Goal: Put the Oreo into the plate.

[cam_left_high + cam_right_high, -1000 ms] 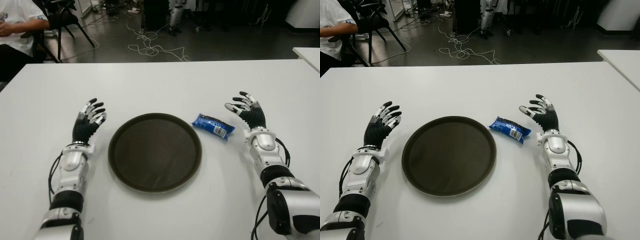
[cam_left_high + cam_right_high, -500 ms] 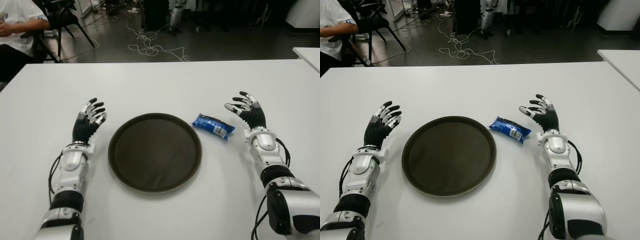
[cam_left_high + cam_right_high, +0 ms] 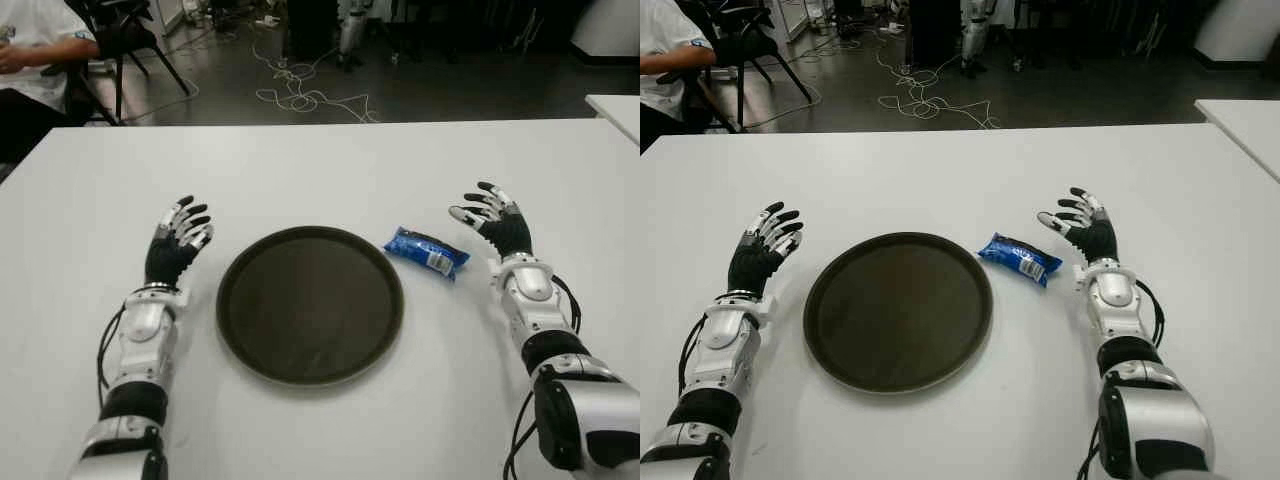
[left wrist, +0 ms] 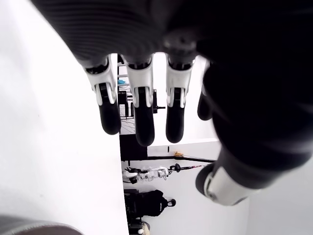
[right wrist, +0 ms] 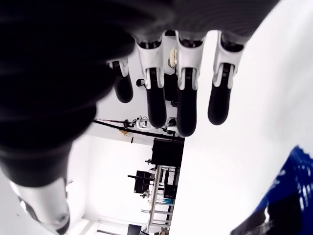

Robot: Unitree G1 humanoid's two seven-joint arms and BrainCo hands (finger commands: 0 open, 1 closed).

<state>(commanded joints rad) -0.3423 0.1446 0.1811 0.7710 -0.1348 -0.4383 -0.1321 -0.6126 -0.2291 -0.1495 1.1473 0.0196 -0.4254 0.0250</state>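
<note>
A blue Oreo pack [image 3: 427,251] lies flat on the white table [image 3: 330,160], just right of the round dark plate [image 3: 310,303], close to its rim but outside it. My right hand [image 3: 492,219] is a little to the right of the pack, fingers spread and holding nothing; a blue edge of the Oreo pack [image 5: 293,182] shows in the right wrist view. My left hand [image 3: 178,238] shows left of the plate, fingers spread and holding nothing. The plate holds nothing.
A person in a white shirt [image 3: 35,45] sits beside a chair beyond the table's far left corner. Cables [image 3: 300,95] lie on the dark floor behind. Another white table's corner [image 3: 615,108] shows at the far right.
</note>
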